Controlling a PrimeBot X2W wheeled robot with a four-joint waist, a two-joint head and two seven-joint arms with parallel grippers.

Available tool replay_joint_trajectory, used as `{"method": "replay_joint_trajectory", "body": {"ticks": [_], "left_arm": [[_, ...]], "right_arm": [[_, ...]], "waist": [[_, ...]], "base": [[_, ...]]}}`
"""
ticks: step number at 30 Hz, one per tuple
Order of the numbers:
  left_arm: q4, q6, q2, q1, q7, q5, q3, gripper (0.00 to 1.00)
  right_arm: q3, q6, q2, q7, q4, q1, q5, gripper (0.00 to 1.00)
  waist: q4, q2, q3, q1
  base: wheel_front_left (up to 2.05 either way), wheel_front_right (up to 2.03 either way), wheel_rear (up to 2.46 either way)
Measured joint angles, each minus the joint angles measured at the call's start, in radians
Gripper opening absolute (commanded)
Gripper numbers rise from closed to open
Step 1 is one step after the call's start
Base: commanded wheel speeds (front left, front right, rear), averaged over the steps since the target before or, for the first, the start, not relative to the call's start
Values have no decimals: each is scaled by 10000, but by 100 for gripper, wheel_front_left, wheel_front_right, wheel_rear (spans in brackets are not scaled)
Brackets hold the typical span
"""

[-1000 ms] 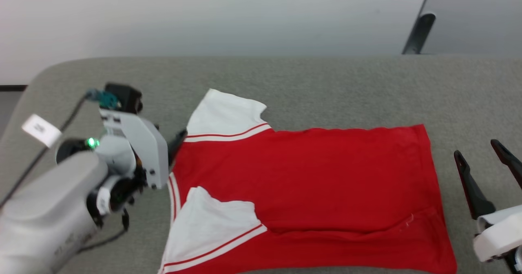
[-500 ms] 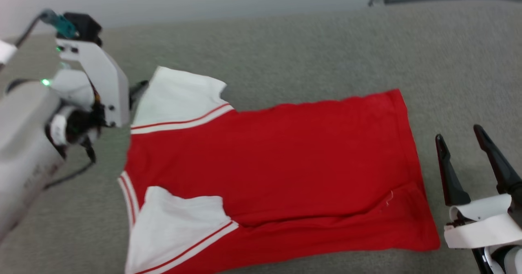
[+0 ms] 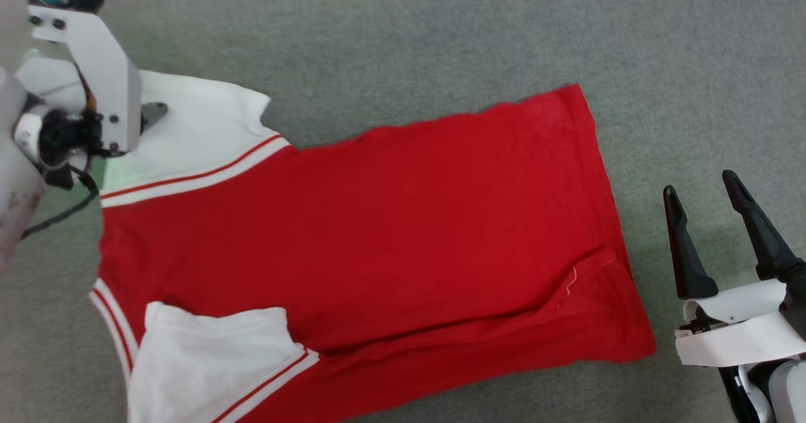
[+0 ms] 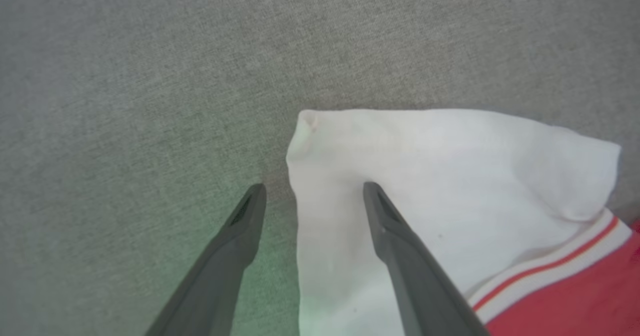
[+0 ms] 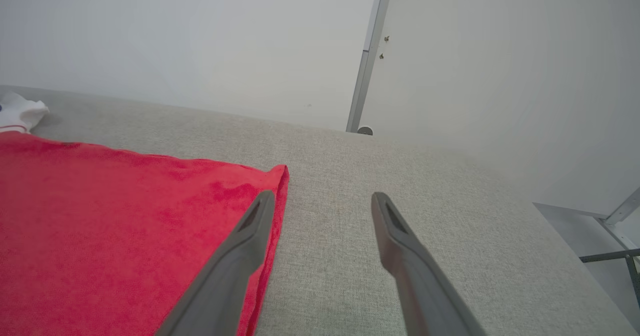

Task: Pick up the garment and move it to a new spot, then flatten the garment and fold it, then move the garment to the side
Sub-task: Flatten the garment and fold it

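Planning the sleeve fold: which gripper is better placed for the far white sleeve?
Left: the left gripper, open, straddles the sleeve edge; the right gripper sits beside the garment hem.

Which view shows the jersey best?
The head view: the jersey lies spread out there, with both white sleeves and the hem, only its near left corner cut off. The left wrist view gives one sleeve and some stripe trim; the right wrist view gives the red body and a hem corner.

Surface: grey woven upholstery [image 3: 441, 26], flat and broad (a faint green tint at its left).
Lying on it: red jersey [image 3: 378, 221], spread flat, white sleeves toward the robot's left.
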Motion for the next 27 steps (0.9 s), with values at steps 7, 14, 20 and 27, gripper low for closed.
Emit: {"method": "replay_joint_trajectory", "body": {"ticks": [7,14,20,27], "left_arm": [[1051,-119,-339,-403,353,-100,29,100],[1879,-115,-899,-629,880,-487,161,42],[2192,-182,-1306,-829,1131,-393,8,0],[2297,-476,-1774,-945,665,-199,-123,0]], "right_arm": [[-8,0,-4,-2,8,-136,113,100],[81,0,-232,-2,8,-281,232,100],[163,0,-418,293,-232,-523,606,100],[679,0,-957,3177,-431,-1524,1975,100]], "waist": [[-224,0,402,0],[-110,0,472,0],[113,0,465,0],[495,0,395,0]], "base": [[0,0,0],[0,0,0],[0,0,0],[0,0,0]]}}
